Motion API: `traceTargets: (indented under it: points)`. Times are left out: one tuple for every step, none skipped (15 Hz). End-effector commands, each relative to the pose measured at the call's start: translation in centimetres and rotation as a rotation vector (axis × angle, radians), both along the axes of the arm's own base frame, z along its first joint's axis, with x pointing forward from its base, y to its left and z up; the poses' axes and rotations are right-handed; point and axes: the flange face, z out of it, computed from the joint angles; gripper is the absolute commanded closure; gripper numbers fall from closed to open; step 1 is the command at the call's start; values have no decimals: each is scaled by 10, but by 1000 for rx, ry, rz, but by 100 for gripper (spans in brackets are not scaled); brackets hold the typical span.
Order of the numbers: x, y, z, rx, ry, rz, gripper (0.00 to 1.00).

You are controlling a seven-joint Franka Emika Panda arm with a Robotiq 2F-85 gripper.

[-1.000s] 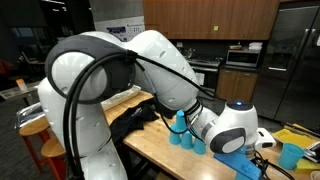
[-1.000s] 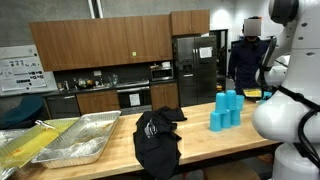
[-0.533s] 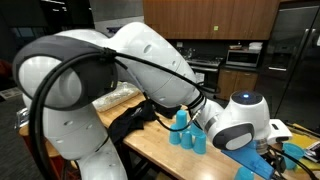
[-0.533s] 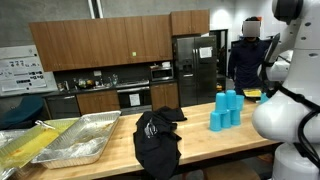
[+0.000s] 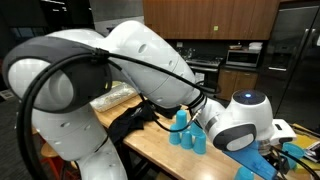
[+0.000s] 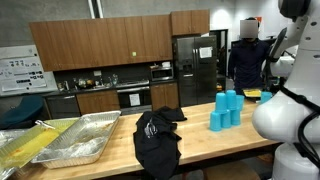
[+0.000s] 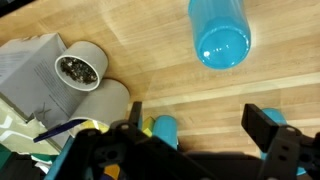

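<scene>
**Blue cup [image 7: 220, 35] lies clear of the spread end effector [image 7: 197, 120]**

From the wrist view I see the end effector with its two fingers [image 7: 262, 122] wide apart and nothing pinched between them. A small teal piece [image 7: 163, 128] sits just beside one finger, and I cannot tell what it is.

Ahead of the fingertips there is a band of bare wooden table [image 7: 150, 40], and the blue cup sits on the far side of it, touching neither finger. It falls within the span of the fingers, nearer one than the other. Its round end faces the camera and its long axis runs away toward the top edge of the view. I cannot tell whether it stands or lies on its side.

Room is tighter to the side. An open grey tub [image 7: 81, 68] with speckled contents sits near the other finger, a second grey cylinder [image 7: 112, 95] touches it, and a grey box [image 7: 25, 70] lies beyond them. Wood around the cup is open on every side I can see.

In both exterior views a stack of blue cups [image 6: 226, 108] stands mid-table, well apart from the front edge. A black cloth [image 6: 155, 135] hangs over that edge, with metal trays [image 6: 70, 140] further along. In an exterior view the arm [image 5: 150, 60] hides much of the table.
</scene>
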Motion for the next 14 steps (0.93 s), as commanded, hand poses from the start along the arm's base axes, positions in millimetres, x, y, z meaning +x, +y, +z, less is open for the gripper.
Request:
traceTargets:
  points:
    - [0,0,0,0,1,-1,0]
    - [0,0,0,0,1,-1,0]
    - [0,0,0,0,1,-1,0]
    - [0,0,0,0,1,-1,0]
    - [0,0,0,0,1,-1,0]
    - [0,0,0,0,1,-1,0]
    - [0,0,0,0,1,-1,0]
    - [0,0,0,0,1,-1,0]
    - [2,6,-2,29,12,4,0]
    - [4,11,-4,56,24,7,0]
    - [5,15,-6,73,33,11,0]
    - [8,23,-5,111,37,19,0]
    - [10,30,-4,160,39,37,0]
    - [13,38,-2,210,34,52,0]
